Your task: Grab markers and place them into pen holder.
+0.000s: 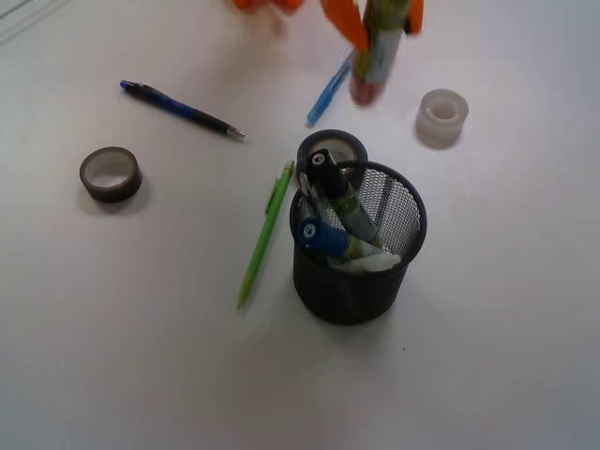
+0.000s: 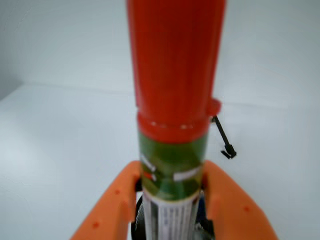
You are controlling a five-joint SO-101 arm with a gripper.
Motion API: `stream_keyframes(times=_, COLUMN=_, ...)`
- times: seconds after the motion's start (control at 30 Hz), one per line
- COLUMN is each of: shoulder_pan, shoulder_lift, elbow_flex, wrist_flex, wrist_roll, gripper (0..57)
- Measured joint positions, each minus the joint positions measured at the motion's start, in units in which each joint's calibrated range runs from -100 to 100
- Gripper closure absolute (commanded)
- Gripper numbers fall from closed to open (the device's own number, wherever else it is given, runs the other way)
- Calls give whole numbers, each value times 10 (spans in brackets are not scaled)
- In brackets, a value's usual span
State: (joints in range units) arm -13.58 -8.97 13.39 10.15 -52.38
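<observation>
The orange gripper (image 2: 172, 192) is clamped on the red-capped marker (image 1: 373, 58), jaws pinching the labelled barrel just below the cap, and it hangs cap-up in the air beyond the pen holder (image 1: 394, 272). That's a light, rigid thing with a slick plastic label, so the mid-barrel pinch looks sound. The black-capped marker (image 1: 330, 178) and blue-capped marker (image 1: 323, 237) sit in the cup.
</observation>
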Motion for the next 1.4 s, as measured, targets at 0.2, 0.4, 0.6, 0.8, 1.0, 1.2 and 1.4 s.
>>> stream_keyframes(times=0.2, shoulder_pan=1, shoulder_lift=44, elbow_flex=142, wrist_flex=-246, wrist_roll=-3, gripper=569)
stream_keyframes(times=0.4, shoulder_pan=-4, shoulder_lift=85, elbow_flex=152, wrist_flex=-274, wrist_roll=-4, gripper=566)
stream_keyframes(times=0.6, shoulder_pan=-22, shoulder_lift=160, elbow_flex=152, wrist_flex=-340, wrist_roll=-28, gripper=342)
stream_keyframes(times=0.8, shoulder_pan=-15, shoulder_lift=222, elbow_flex=152, wrist_flex=-467, wrist_roll=-17, gripper=164)
stream_keyframes(times=1.0, shoulder_pan=-18, shoulder_lift=226, elbow_flex=152, wrist_flex=-483, wrist_roll=23, gripper=163)
stream_keyframes(times=1.2, shoulder_pan=-11, shoulder_lift=172, elbow_flex=157, wrist_flex=-399, wrist_roll=80, gripper=163)
stream_keyframes(times=1.4, shoulder_pan=5, shoulder_lift=5, elbow_flex=157, wrist_flex=-87, wrist_roll=178, gripper=163)
